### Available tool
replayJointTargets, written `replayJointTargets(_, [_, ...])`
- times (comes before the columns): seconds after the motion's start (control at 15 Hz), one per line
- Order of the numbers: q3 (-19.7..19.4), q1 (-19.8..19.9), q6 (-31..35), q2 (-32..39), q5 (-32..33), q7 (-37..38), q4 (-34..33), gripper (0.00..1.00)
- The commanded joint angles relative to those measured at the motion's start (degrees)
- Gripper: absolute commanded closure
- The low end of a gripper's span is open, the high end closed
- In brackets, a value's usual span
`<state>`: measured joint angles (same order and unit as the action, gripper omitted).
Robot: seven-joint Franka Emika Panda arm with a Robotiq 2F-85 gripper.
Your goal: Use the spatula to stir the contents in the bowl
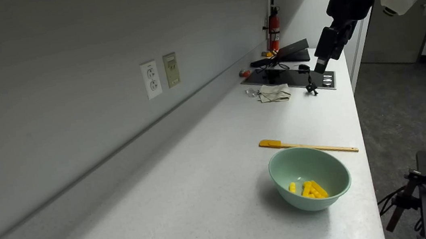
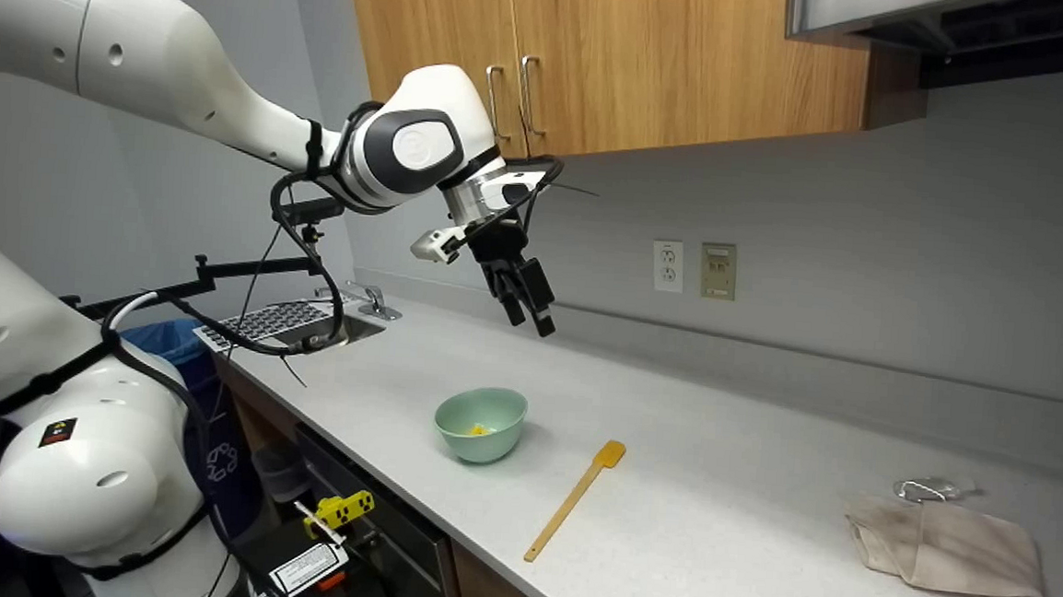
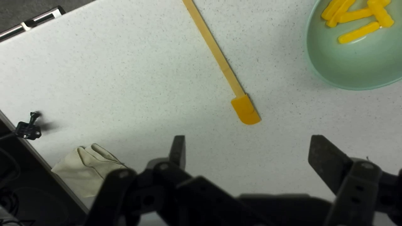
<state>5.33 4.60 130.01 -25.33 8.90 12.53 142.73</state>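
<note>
On the counter [image 2: 758, 515], flat and unheld beside the bowl [image 1: 303, 163]: the spatula [image 3: 220, 59].
Likely step: the pickup. Turn the gripper [image 3: 248, 150], spread wide with nothing between its fingers [image 3: 328, 160], to meet the slanting handle [image 3: 208, 37] squarely; go low, clear of the bowl, before pinching wood so thin. Grip well back from the yellow blade [image 3: 246, 110], to leave length for stirring. In the wrist view, separate yellow bits [image 3: 359, 33] and a plain gap between bowl and handle, but no handle end; in an exterior view, hardly any gap, yet the handle end [image 1: 351, 149] in sight near the counter's front edge. In an exterior view, only a patch of those bits [image 2: 479, 430] above the near rim.
</note>
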Motion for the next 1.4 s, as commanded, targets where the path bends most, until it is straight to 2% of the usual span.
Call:
replayJointTargets(0.0, [-0.5, -0.5, -0.2, 0.0, 0.2, 0.1, -0.1, 0.00])
replayJointTargets(0.33, [-0.8, -0.7, -0.2, 0.1, 0.5, -1.3, -0.2, 0.00])
replayJointTargets(0.4, [3.1, -1.4, 0.3, 10.1, 1.3, 3.1, -9.2, 0.00])
replayJointTargets(0.53, [4.0, -2.1, 0.0, 13.3, 1.4, 3.4, -12.5, 0.00])
replayJointTargets(0.73, [5.8, -4.1, -2.8, 22.5, 1.7, 5.5, -22.2, 0.00])
replayJointTargets(0.8, [4.0, -4.4, 0.2, 14.9, 0.8, 3.9, -13.7, 0.00])
replayJointTargets(0.93, [3.8, -5.3, 0.2, 17.6, 0.7, 4.1, -15.6, 0.00])
replayJointTargets(1.33, [3.3, -5.1, 0.2, 16.1, 0.7, 4.0, -14.7, 0.00])
